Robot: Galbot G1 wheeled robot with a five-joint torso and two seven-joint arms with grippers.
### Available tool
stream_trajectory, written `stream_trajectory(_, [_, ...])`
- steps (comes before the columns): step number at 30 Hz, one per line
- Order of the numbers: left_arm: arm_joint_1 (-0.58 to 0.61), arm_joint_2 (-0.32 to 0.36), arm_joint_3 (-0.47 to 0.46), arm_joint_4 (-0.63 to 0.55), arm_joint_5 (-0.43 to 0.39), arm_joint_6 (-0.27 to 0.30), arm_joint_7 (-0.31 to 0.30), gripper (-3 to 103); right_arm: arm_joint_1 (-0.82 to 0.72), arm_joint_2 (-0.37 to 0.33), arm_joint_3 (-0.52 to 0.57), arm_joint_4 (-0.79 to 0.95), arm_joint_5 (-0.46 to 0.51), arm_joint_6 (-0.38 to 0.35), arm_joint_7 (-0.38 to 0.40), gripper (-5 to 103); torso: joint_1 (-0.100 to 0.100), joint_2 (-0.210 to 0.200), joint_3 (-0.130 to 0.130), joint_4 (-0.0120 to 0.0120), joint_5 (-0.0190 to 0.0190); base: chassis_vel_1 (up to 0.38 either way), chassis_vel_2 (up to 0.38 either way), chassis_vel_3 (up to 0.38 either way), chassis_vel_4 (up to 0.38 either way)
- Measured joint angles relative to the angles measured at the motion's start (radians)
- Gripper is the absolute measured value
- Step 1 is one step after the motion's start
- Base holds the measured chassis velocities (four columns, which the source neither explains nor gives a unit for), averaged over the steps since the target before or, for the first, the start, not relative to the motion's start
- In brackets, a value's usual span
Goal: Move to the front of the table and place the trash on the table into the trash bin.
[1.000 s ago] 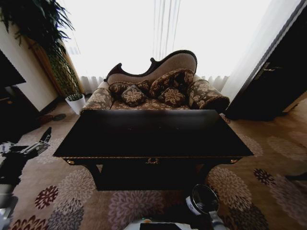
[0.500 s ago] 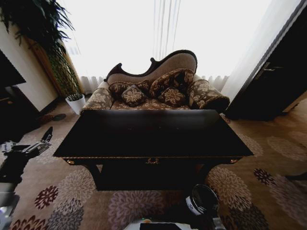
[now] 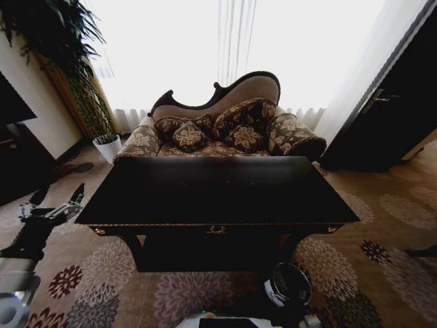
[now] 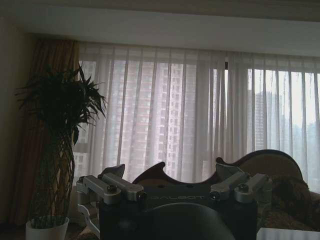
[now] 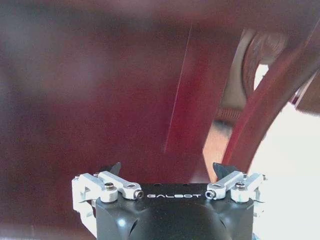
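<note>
1. The table [image 3: 218, 191] is showing a dark, shiny, flat wooden top with a small gold ornament [image 3: 217, 229] on its front edge.
2. The round black trash bin [image 3: 289, 285] is standing on the flowery carpet [image 3: 102, 273], near the table's front right leg.
3. The left pincer [image 3: 56, 205] is hanging released beside the table's left edge.
4. The right pincer [image 5: 167, 172] is staying spread apart, close to blurry red-brown wood.

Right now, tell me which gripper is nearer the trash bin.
Right, probably. The right gripper is low by the table, on the side of the trash bin. The left gripper hangs beyond the table's left front corner.
</note>
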Motion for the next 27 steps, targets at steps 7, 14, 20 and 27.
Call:
stream_trajectory(7, [0.017,-0.026,0.002,-0.005,0.014,-0.005,-0.001,100,-0.076,0.013,0.041,0.260,0.059,-0.010,0.039,100,0.000,0.000,0.000,0.0004,0.0001,0.000,0.000,0.000,0.000])
stream_trajectory(14, [0.019,-0.027,0.016,0.001,0.021,-0.007,-0.003,100,-0.125,0.002,0.193,0.534,0.202,-0.030,0.036,100,0.000,0.000,0.000,0.0003,0.0000,0.000,0.000,0.000,0.000])
stream_trajectory(20, [0.024,-0.026,0.008,-0.001,0.015,-0.009,-0.003,100,-0.134,0.012,0.237,0.655,0.234,-0.054,0.035,100,0.000,0.000,0.000,0.0003,0.0001,0.000,0.000,0.000,0.000])
stream_trajectory(27, [0.037,-0.028,0.003,-0.012,0.014,-0.013,0.000,100,-0.059,-0.035,0.258,0.697,0.316,-0.106,0.071,100,0.000,0.000,0.000,0.0000,0.0003,0.000,0.000,0.000,0.000])
